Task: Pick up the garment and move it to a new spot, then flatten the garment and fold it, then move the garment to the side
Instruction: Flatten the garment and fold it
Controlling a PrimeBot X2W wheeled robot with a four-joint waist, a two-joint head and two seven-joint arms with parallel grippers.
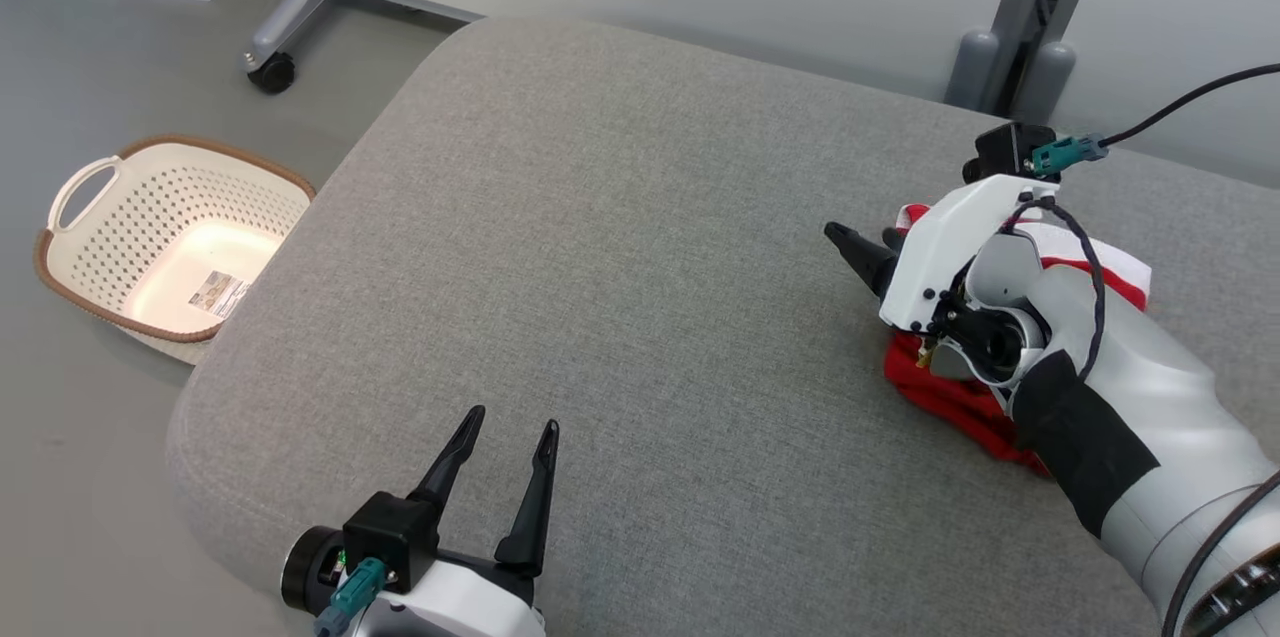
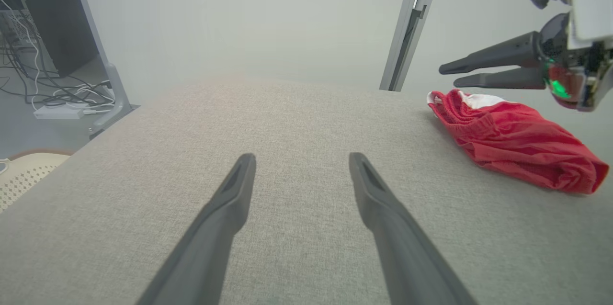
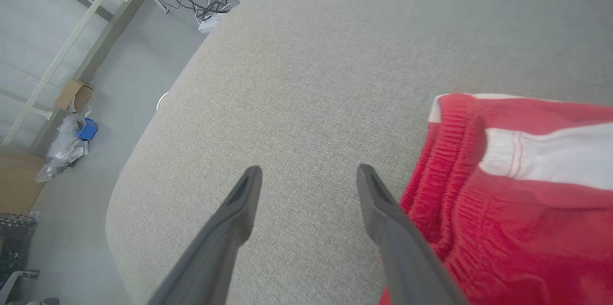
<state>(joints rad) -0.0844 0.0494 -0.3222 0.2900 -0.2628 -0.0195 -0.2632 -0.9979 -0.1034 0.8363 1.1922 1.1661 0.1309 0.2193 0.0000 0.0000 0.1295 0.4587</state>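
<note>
My right forearm (image 1: 1120,387) covers most of the red-and-white shorts (image 1: 950,397) lying behind my right jaws, and only their edges show. In the right wrist view the shorts run off the picture's edge to the right of those jaws. The label (image 1: 218,293) inside the laundry basket (image 1: 140,217), far left of my left jaws, is too small to read.
</note>
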